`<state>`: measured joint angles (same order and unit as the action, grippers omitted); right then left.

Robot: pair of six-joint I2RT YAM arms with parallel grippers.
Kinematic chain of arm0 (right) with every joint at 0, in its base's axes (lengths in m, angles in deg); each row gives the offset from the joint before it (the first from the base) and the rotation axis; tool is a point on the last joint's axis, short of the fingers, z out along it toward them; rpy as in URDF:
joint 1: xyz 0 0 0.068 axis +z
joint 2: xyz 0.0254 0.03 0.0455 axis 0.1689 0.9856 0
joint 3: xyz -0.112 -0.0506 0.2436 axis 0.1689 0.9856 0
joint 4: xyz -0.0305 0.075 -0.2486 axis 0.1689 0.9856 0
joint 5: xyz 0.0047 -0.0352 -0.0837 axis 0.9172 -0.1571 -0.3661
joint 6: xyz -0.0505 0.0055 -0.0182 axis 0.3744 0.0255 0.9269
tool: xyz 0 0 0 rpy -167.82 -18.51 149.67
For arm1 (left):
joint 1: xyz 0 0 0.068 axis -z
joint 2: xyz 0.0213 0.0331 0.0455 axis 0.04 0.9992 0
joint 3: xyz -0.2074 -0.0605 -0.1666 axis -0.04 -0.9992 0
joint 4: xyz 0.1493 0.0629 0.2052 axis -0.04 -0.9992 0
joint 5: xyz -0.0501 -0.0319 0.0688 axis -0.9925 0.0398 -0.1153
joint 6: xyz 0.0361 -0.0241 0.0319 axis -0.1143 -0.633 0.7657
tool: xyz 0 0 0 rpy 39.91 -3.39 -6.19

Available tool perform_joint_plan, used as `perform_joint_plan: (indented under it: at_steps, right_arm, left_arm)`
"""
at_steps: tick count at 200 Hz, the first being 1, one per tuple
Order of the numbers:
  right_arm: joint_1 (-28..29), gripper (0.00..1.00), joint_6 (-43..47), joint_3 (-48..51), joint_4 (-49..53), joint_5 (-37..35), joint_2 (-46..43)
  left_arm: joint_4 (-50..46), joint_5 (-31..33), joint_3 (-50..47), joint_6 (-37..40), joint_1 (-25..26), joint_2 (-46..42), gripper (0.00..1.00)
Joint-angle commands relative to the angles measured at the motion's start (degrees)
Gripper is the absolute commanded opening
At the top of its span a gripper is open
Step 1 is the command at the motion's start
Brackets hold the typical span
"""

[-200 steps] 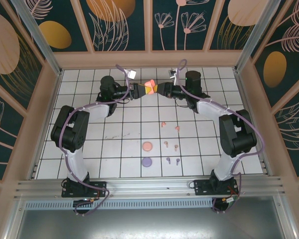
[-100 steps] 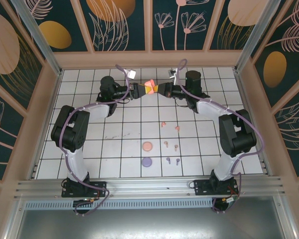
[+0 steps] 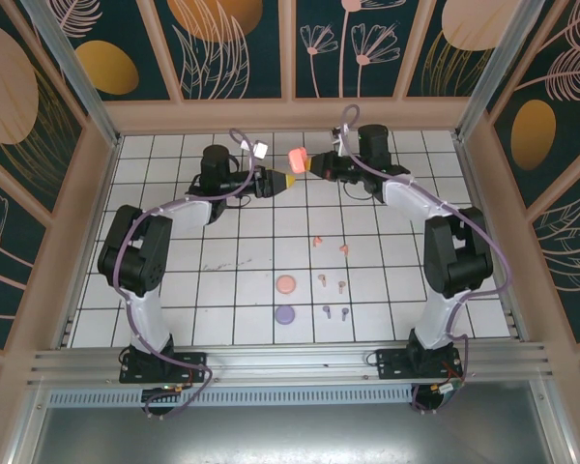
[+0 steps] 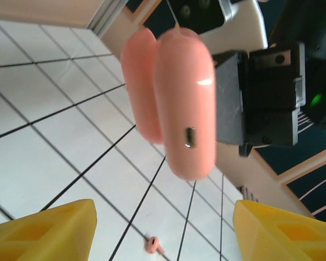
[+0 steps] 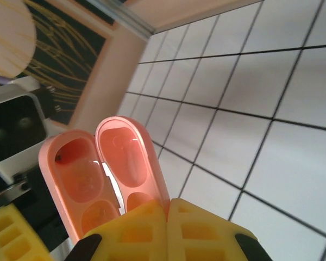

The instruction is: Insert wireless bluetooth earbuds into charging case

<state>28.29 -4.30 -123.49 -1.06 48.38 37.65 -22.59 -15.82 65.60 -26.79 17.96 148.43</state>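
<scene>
**Landmark:** peach case [image 3: 286, 284], a round disc lying flat on the white-tiled worktop [image 3: 174, 290].

**1. Coral case** [image 3: 297, 158] [image 4: 176, 103] [image 5: 108, 174]. Held off the worktop, well beyond the peach case toward the far wall. Its lid is swung open, so the two hollow halves stand side by side. A small port shows on the outer shell.

**2. Right claw** [image 3: 309, 164] [image 5: 168, 217]. Clenched on the coral case, with the yellow fingers [image 5: 206, 234] pinched together at the case's lower edge.

**3. Left claw** [image 3: 280, 180] [image 4: 165, 223]. Released and holding nothing. Its yellow fingers [image 4: 49, 228] are spread wide. It lies beyond the peach case, facing the coral case and just short of it, not touching.

**4. Coral buds** [image 3: 316, 241]. Two, on the worktop beyond and right of the peach case, near each other.

**5. Tan buds** [image 3: 323, 279]. Two, on the worktop just right of the peach case.

**6. Purple buds** [image 3: 327, 310]. Two, on the worktop right of the peach case, one row nearer the arm bases.

**7. Purple case** [image 3: 286, 314]. A round disc just on the near side of the peach case, not touching it.

All six buds lie outside the cases.
</scene>
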Motion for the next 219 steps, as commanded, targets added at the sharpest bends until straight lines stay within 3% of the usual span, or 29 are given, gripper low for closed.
perform_joint_plan:
  at_steps: [1,26,78,136,219]
  right_arm:
    - [-0.4,0.0,10.2,-6.2,11.9,-4.9,2.2]
    - [-0.4,0.0,18.2,-13.1,20.7,-9.2,4.9]
    - [-0.5,0.0,31.4,-19.8,32.1,-14.3,7.6]
    - [-1.0,0.0,39.5,-19.3,35.8,-8.6,8.1]
    - [-0.4,0.0,41.9,-23.9,39.0,-3.6,10.5]
  left_arm:
    - [-18.0,2.4,6.4,14.2,-0.4,-3.7,0.7]
    - [-33.9,5.3,14.3,24.6,-0.9,-2.6,0.72]
    - [-51.7,7.9,28.7,35.3,-2.1,2.4,0.74]
    - [-72.7,5.4,46.8,46.3,-2.2,13.2,0.71]
    - [-81.8,-1.8,51.7,51.9,-2.0,18.1,0.64]
